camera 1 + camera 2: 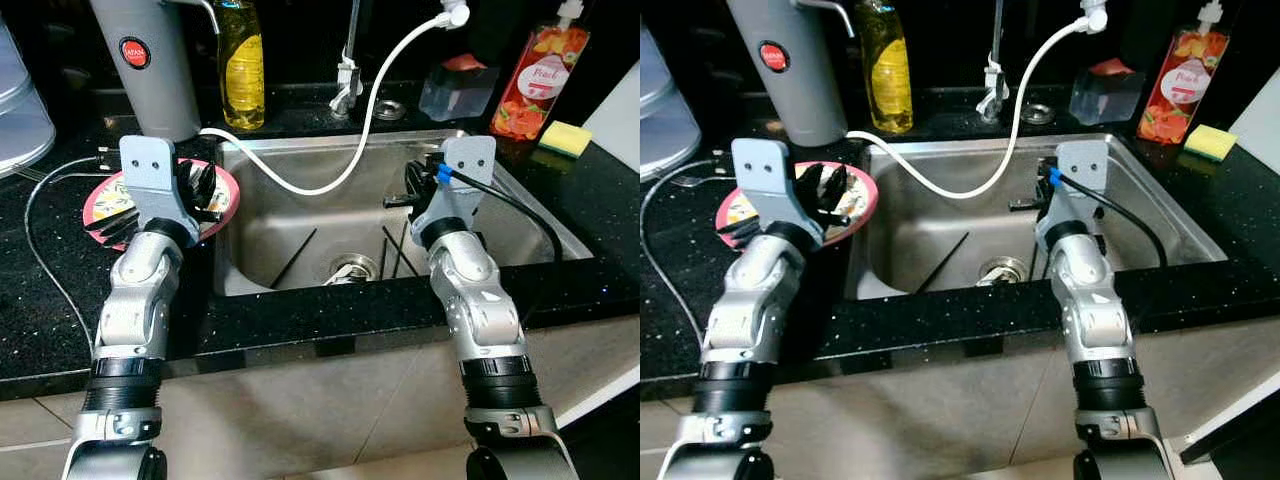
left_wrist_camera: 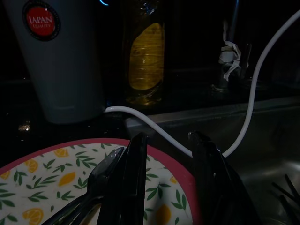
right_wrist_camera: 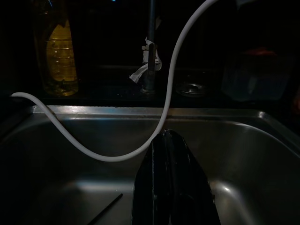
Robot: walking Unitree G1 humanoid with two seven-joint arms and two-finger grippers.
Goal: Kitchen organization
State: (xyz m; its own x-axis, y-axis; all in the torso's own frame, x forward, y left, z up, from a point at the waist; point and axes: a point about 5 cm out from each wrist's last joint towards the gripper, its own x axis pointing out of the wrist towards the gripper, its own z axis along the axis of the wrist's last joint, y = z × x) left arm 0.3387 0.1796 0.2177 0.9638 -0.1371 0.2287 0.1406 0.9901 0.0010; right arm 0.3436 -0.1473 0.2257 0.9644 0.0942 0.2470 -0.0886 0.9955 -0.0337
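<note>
The left pincer (image 2: 168,183) hung over the red-rimmed lemon-print plate (image 1: 110,200) on the black speckled surface (image 1: 40,320) just left of the steel sink (image 1: 290,160), its fingers apart with a dark spoon (image 2: 101,171) lying on the plate right beside them. The right pincer (image 3: 171,154) was over the sink basin with its fingers pressed together on nothing. A white hose (image 1: 350,165) drooped into the sink, with chopsticks (image 1: 295,258) near the drain, and behind sat a grey jug (image 1: 150,60), a yellow bottle (image 1: 242,65) and a yellow sponge (image 1: 565,138).
</note>
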